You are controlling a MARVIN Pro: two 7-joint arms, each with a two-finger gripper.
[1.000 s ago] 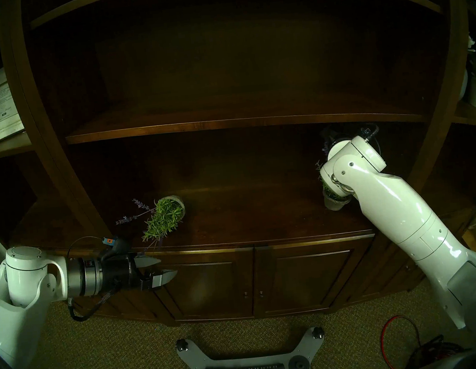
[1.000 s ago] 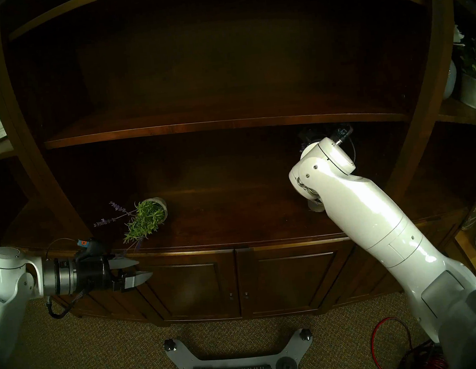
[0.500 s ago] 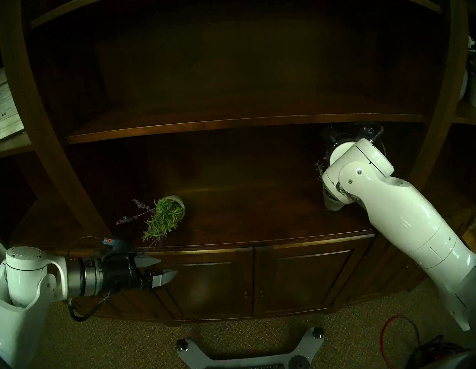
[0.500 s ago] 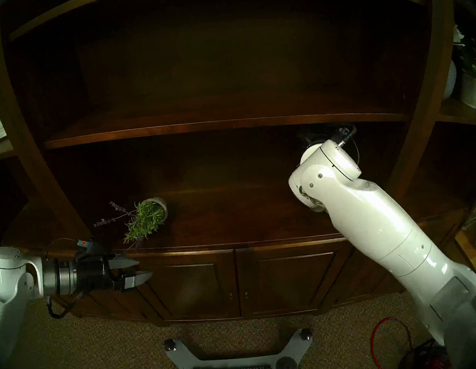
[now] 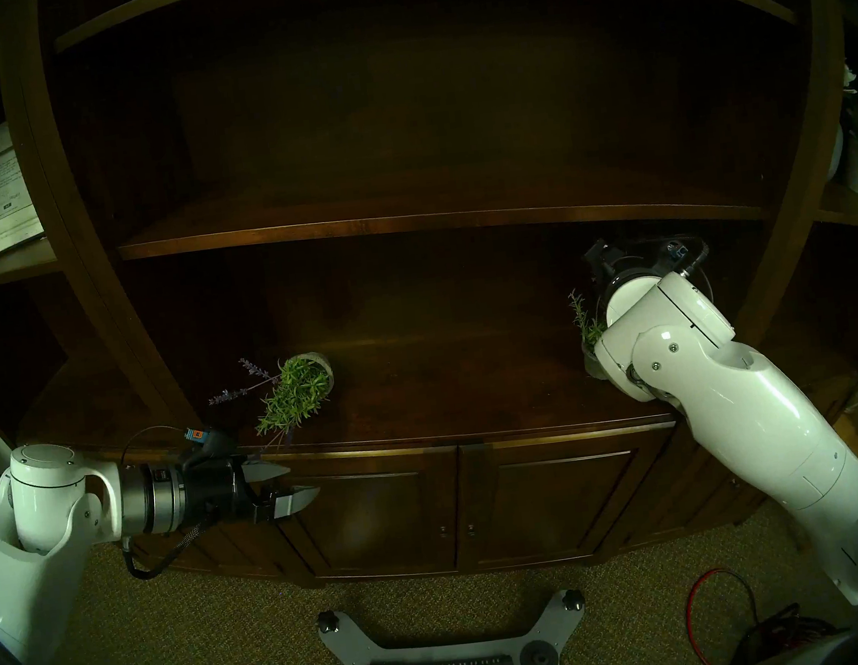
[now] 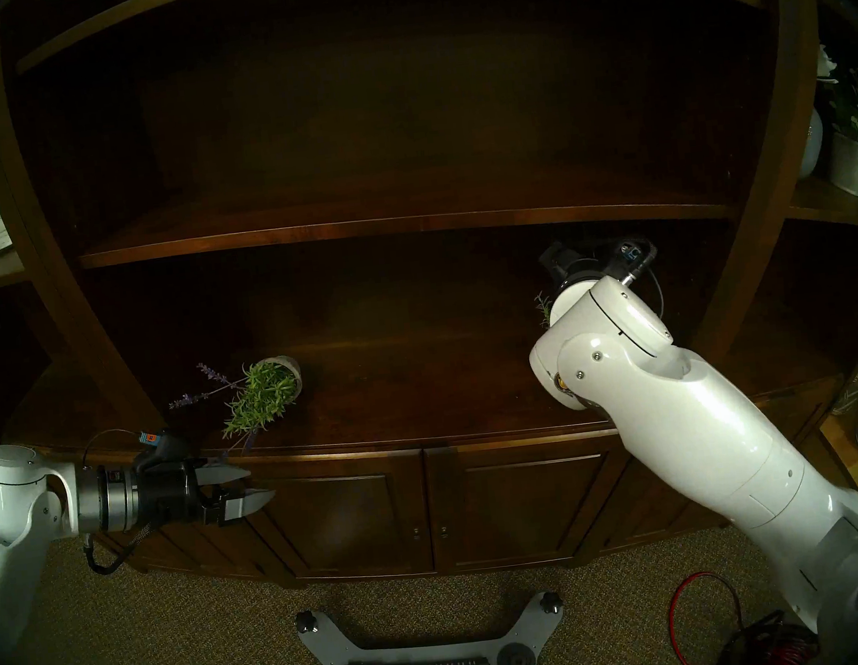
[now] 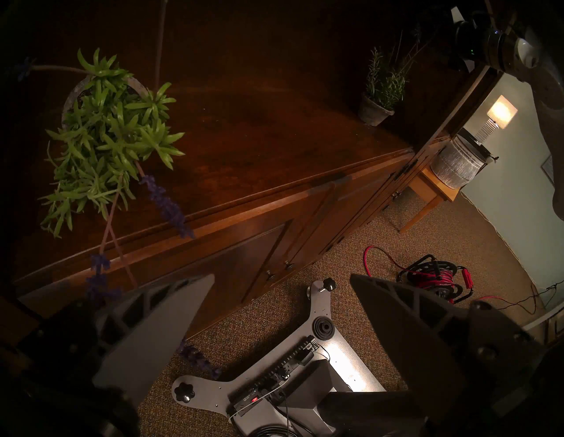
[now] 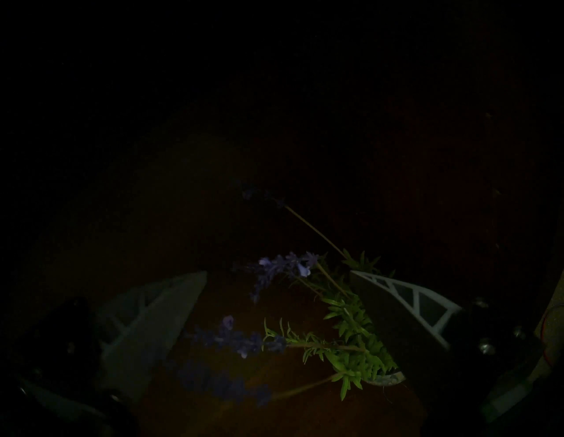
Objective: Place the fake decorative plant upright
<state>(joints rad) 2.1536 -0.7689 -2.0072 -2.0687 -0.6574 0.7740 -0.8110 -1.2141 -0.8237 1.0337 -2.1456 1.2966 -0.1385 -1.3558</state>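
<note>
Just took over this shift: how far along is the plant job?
Done: the right plant stands upright on the cabinet top, with the right claw open above it, gripping nothing. In hand: nothing. The left claw hangs open off the front edge. Left: the left plant lies tipped over.
</note>
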